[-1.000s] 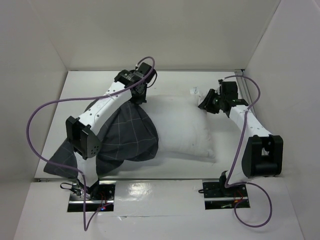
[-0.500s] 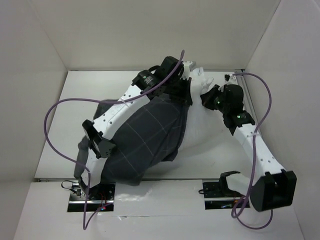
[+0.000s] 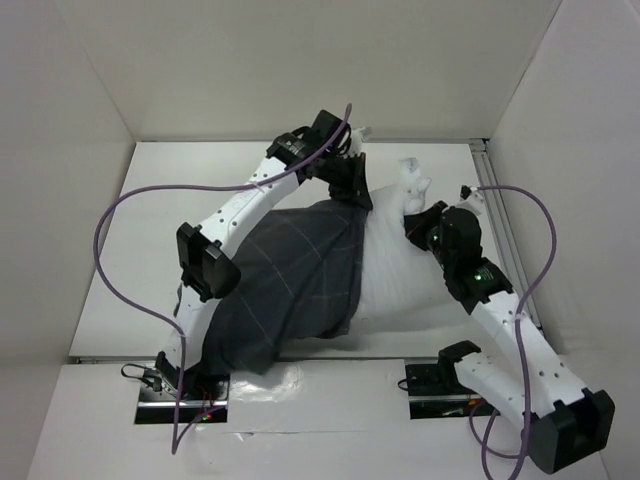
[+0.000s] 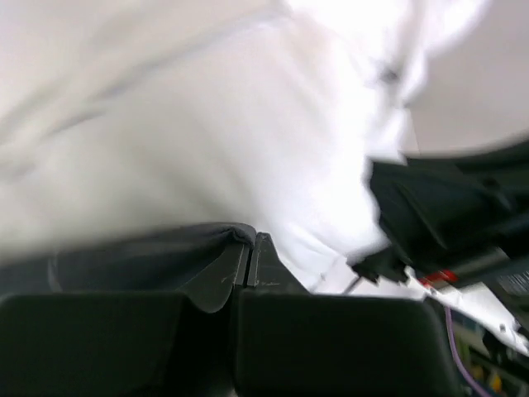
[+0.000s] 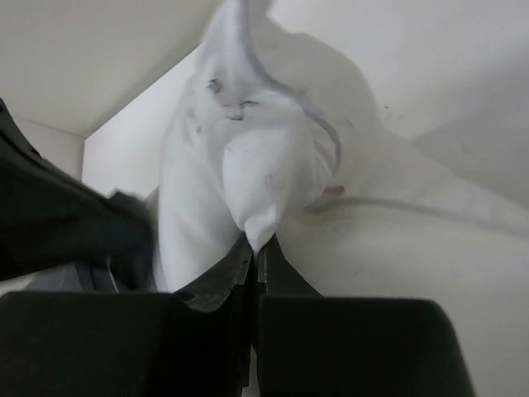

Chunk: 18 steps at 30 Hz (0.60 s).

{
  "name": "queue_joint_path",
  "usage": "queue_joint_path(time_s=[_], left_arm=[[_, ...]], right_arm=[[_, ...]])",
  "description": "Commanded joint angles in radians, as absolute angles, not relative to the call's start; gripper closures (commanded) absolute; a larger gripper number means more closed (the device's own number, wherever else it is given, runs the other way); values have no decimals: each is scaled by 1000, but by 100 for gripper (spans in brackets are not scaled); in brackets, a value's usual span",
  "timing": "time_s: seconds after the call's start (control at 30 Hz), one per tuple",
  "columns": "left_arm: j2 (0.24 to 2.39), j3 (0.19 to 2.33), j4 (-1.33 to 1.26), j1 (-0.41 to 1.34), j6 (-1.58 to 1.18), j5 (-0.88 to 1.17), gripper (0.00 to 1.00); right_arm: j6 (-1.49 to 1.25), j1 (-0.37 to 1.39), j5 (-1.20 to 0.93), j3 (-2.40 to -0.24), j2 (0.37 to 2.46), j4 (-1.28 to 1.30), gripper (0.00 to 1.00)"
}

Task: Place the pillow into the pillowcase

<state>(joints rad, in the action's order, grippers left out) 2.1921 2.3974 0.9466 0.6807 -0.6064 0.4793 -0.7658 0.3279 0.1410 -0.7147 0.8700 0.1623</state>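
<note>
Tabletop (image 3: 120,260), top view: carrying the pillow (image 3: 395,275), with the pillowcase (image 3: 290,280) covering its left part.
Left wrist: left gripper (image 4: 250,248) is pinching the pillowcase rim, just beside the pillow.
Right wrist: right gripper (image 5: 254,244) is pinching a pillow corner.

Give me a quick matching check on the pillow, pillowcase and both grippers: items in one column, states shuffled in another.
1 pillow
2 pillowcase
3 left gripper
4 right gripper

A shut on grey fabric
B white, right part uncovered
C shut on a white corner
D grey check, over the pillow's left part

Pairs: 1-B, 2-D, 3-A, 4-C
</note>
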Motion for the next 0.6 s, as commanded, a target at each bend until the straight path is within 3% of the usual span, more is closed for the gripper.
queue_joint_path(time_s=[0.0,0.17,0.27,0.43,0.47,0.53,0.57], left_arm=[[2138,2457,699,628,-597,394,100],[2148,2494,699,597,-607,434,100],[2148,2427,673,597,-620,472,100],[2096,2206,673,655,-602,316,100],[2086,2194,699,667,-586,284,97],[2062,2203,751,710,-554,166,75],[2053,2215,779,721,-523,126,48]], right_arm=[[-805,385,139,-796,770,408,100],[-747,385,193,-830,741,520,100],[-729,385,98,-747,797,447,100],[-738,385,87,-664,946,308,100],[-738,385,112,-673,960,298,100],[-738,374,112,-692,982,288,100],[-714,364,98,-712,982,288,100]])
